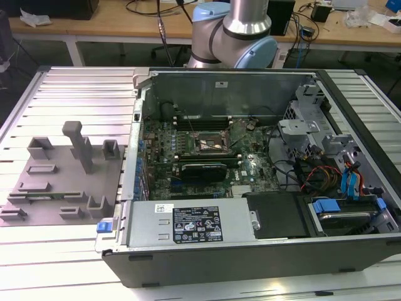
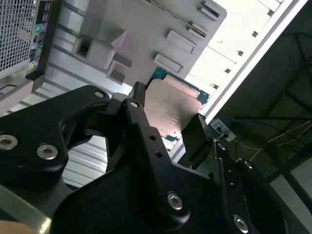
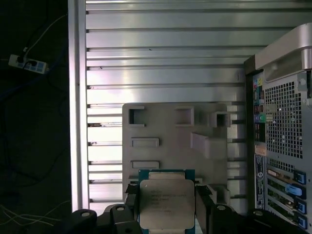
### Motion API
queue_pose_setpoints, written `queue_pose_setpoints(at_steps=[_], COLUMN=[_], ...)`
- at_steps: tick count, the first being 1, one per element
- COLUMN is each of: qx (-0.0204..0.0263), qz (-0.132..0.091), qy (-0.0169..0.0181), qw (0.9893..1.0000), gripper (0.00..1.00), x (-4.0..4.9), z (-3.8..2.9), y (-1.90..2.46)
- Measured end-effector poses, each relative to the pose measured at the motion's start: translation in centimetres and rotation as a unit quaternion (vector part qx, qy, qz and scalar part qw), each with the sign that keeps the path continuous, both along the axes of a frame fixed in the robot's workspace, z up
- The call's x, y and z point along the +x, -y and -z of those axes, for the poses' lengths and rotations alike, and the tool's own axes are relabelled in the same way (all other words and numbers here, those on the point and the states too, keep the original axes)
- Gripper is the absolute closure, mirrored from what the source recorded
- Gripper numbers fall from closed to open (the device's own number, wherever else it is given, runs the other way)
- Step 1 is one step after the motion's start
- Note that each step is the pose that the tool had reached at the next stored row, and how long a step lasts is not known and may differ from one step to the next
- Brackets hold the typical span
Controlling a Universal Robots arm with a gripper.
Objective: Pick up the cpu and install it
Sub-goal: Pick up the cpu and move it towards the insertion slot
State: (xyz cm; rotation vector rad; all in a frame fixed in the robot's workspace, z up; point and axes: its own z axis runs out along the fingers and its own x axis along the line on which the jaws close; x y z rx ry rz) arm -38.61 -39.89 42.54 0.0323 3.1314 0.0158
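The cpu [image 3: 165, 202], a flat square chip with a silvery top and a green rim, sits between the black fingers of my gripper [image 3: 165, 217], which is shut on its two opposite edges. The second wrist view shows the same hold: the cpu [image 2: 170, 109] is clamped in the gripper [image 2: 170, 130]. Chip and gripper hang above the grey fixture plate [image 3: 170, 131], outside the computer case [image 3: 282, 146]. In the exterior view the open case [image 1: 188, 229] lies on its side, and the black cpu socket [image 1: 210, 143] is on the motherboard.
The grey fixture plate [image 1: 56, 182] with raised blocks and a post lies on the ribbed metal table [image 1: 81, 88], at the exterior view's left of the case. The arm [image 1: 238, 31] rises behind the case. A long dark expansion card [image 1: 203, 169] and cables lie inside.
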Motion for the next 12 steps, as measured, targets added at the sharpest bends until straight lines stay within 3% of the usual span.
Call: queue_pose_setpoints(at_steps=[12], qx=[0.0000], qz=[0.000], qy=[0.0000], qw=[1.0000], gripper=[0.45], x=[2.02], z=[0.00], y=[0.01])
